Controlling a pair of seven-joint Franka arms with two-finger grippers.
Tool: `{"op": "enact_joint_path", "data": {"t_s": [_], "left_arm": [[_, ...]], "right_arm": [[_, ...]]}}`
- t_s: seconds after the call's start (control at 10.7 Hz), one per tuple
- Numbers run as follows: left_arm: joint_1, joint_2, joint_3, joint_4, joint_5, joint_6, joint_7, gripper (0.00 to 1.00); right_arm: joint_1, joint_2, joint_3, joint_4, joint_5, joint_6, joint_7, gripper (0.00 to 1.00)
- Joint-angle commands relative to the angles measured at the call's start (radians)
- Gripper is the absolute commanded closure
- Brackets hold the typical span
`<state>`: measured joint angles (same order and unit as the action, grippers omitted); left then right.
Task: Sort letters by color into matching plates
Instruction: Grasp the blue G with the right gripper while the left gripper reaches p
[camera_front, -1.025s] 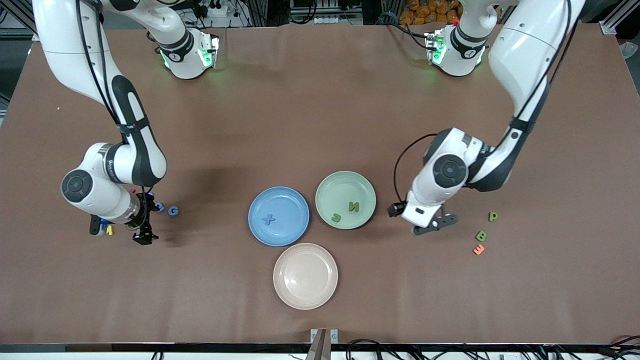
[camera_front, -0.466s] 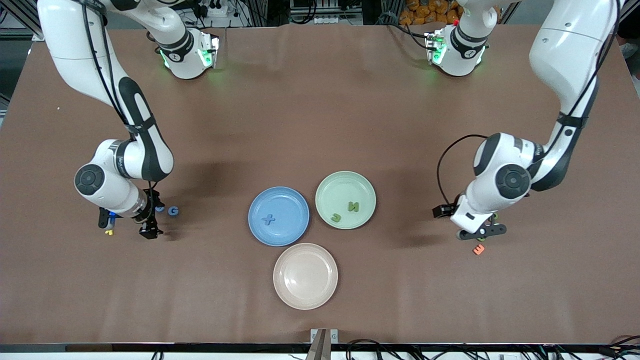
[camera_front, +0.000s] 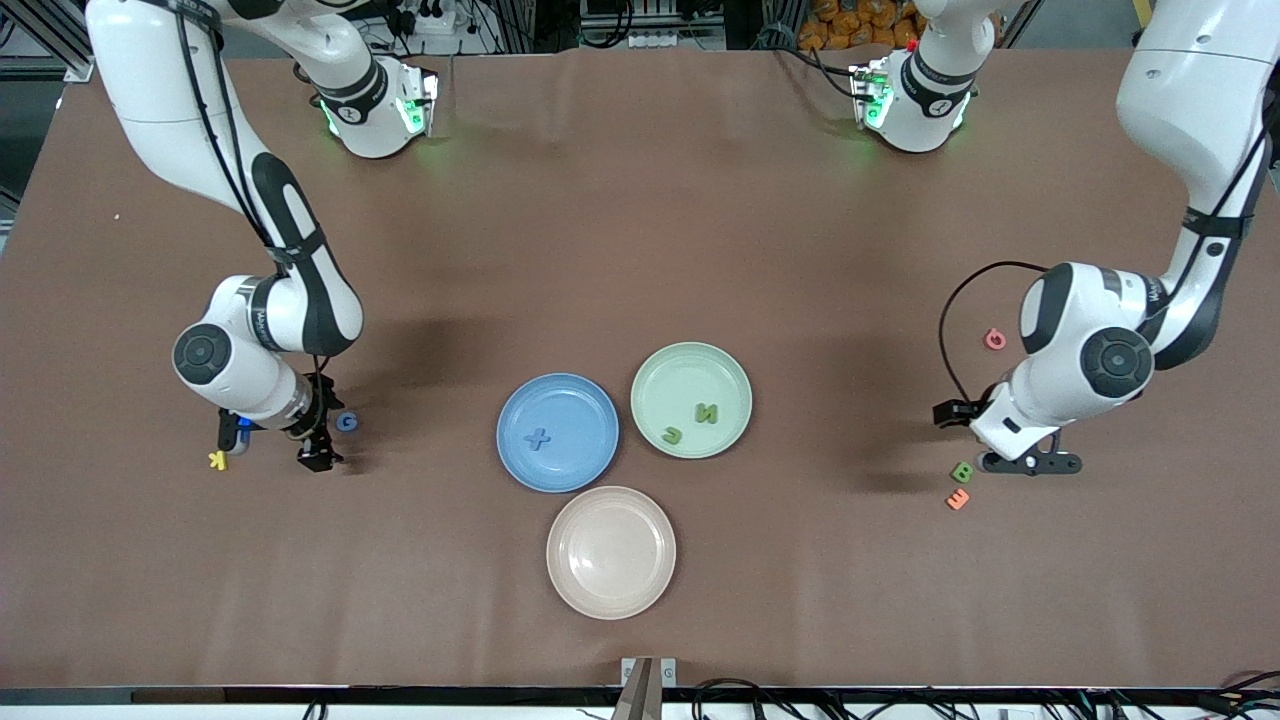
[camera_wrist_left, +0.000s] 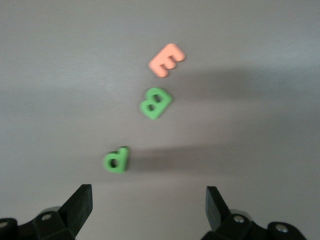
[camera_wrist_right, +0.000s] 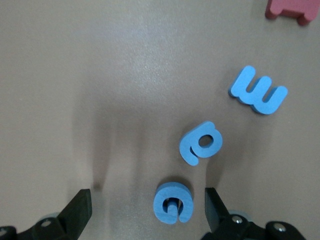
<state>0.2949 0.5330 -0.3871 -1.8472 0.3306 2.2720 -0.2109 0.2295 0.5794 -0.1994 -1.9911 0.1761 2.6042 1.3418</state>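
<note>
Brown matte tabletop carries three shallow round plates clustered together: the blue plate with one blue cross-shaped letter in it, the pale green plate holding a green N and a green C, and a bare cream plate. The sort looks part done, and both arms appear to be going for their next letters. The right hand hangs low with its fingers spread and nothing between them; its wrist camera shows three chunky blue foam-like letters under it: a blue G between the fingertips, a blue P just past it, a blue E farther out, and a corner of a red piece. A yellow K lies just beside this hand. The left hand is likewise spread wide and empty over its own cluster: a green P closest to the fingers, then a green B, then an orange E; a pink letter lies apart. Next, I judge, each hand must centre on its closest letter, drop to the surface and pinch the thick, rounded body squarely; the pieces are small and close together, so a neighbour could get nudged.
</note>
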Motion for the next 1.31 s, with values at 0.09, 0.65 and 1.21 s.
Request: {"op": "enact_joint_path", "data": {"t_s": [0.09,0.65,1.21], "left_arm": [[0.073,0.001,-0.012,-0.029,0.108,0.009,0.108,0.0],[0.125,0.057,-0.015,-0.033,0.107,0.093,0.246,0.0],[0.125,0.105,-0.013,-0.033,0.108,0.153,0.249,0.0]], "right_arm": [[0.004,-0.032,0.012,-0.051,0.006,0.039,0.01,0.0],[0.001,-0.03,0.015,-0.075,0.006,0.04,-0.078,0.24],[-0.001,-0.035,0.017,-0.081,0.008,0.037,-0.135,0.51]]}}
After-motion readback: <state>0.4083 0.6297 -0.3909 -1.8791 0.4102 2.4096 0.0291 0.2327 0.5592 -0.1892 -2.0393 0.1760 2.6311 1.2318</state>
